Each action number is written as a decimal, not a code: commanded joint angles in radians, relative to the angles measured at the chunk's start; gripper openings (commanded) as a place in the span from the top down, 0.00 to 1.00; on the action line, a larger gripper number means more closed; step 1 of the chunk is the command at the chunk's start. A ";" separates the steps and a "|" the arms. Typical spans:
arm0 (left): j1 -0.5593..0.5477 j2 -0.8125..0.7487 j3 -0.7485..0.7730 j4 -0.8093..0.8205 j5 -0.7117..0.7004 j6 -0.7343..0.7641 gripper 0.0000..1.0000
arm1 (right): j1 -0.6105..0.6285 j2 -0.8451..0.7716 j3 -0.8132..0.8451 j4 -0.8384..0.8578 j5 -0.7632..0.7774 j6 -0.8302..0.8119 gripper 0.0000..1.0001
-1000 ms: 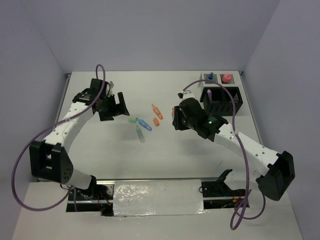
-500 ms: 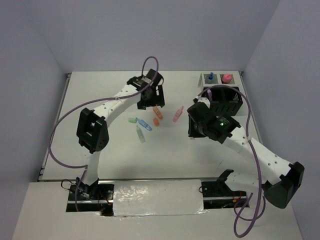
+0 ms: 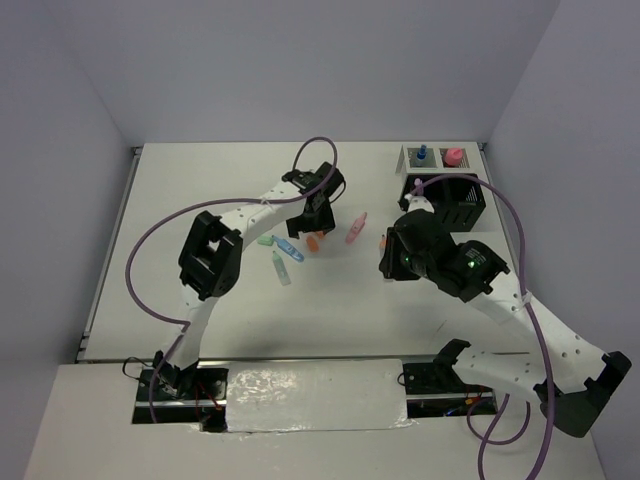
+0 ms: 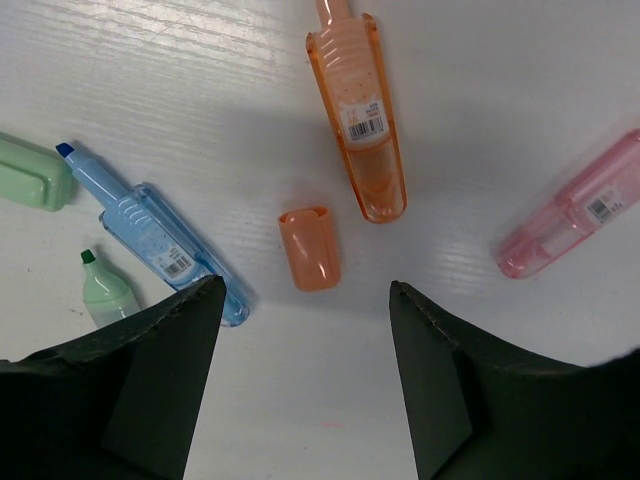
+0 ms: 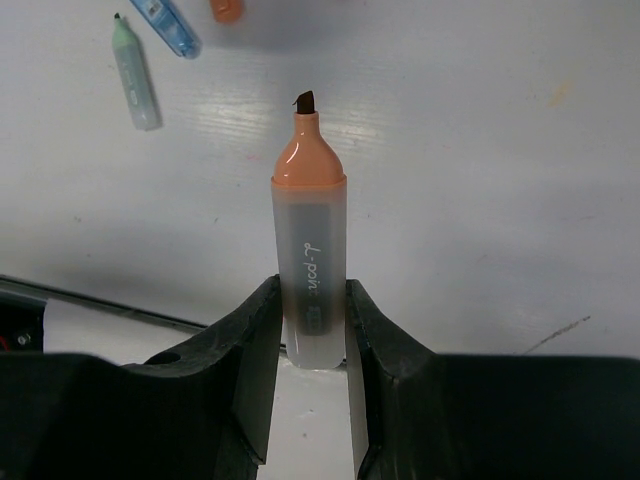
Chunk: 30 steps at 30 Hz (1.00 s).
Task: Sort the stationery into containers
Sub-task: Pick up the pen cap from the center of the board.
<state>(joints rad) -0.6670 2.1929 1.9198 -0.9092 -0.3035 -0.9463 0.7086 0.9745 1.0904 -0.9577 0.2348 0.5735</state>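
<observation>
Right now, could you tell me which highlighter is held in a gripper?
The uncapped orange highlighter with the dark tip, clamped by the right gripper; the others lie loose on the table.

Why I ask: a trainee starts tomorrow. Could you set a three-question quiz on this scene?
1. True or false: the right tool is shut on an orange highlighter with its cap off.
2. Pick one: in the left wrist view, what lies on the table in the gap between the fingers of the open left tool?
A. an orange cap
B. a pink highlighter
C. a blue highlighter
3. Short answer: in the top view, what colour is the container nearest the right tool?

Key: 1 true; 2 A; 3 black.
</observation>
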 commanded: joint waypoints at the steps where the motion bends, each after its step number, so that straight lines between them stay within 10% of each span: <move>1: 0.001 0.040 0.033 0.015 -0.031 -0.043 0.21 | -0.003 -0.023 0.006 0.027 -0.034 -0.041 0.89; 14: -0.013 0.070 -0.007 0.041 -0.011 -0.055 0.33 | -0.014 0.003 0.043 0.040 -0.048 -0.121 0.89; 30: -0.016 -0.074 0.013 0.058 -0.029 0.012 0.23 | -0.034 -0.002 0.000 0.088 -0.092 -0.124 0.89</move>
<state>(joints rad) -0.6815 2.2311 1.9038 -0.8642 -0.3115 -0.9699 0.6819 0.9783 1.0893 -0.9188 0.1513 0.4664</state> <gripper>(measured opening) 0.755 0.350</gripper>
